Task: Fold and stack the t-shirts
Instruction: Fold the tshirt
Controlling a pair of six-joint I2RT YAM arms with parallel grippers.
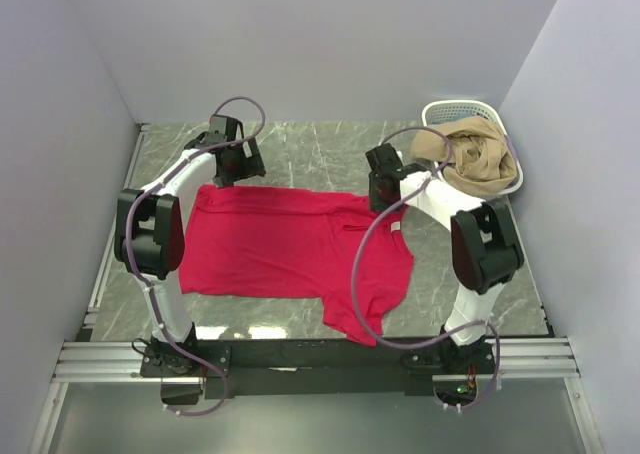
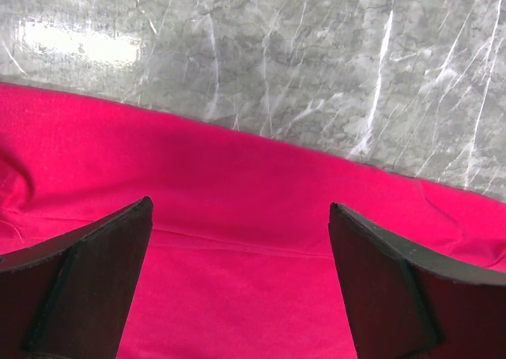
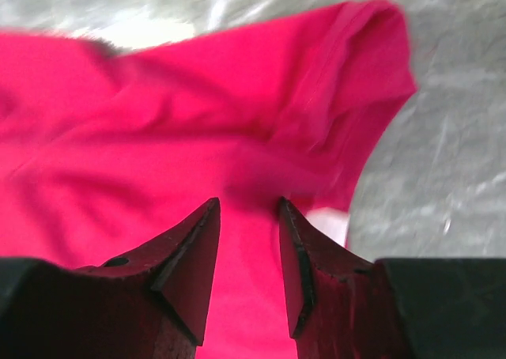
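Observation:
A crimson-red t-shirt (image 1: 290, 244) lies spread flat across the marble table, one sleeve hanging toward the near edge. My left gripper (image 1: 232, 169) hovers over the shirt's far left edge. Its jaws stand wide open (image 2: 241, 209) above the red cloth (image 2: 261, 185), with a seam running between the fingers. My right gripper (image 1: 383, 189) is over the shirt's far right part. In its wrist view the jaws (image 3: 247, 205) are apart with nothing between them, above rumpled red cloth (image 3: 198, 98). A small white label (image 3: 328, 223) shows beside the right finger.
A white lattice basket (image 1: 455, 109) stands in the far right corner with a tan garment (image 1: 475, 159) heaped in it and spilling over the rim. Grey walls close in the table on three sides. Arm cables loop over the shirt's right half.

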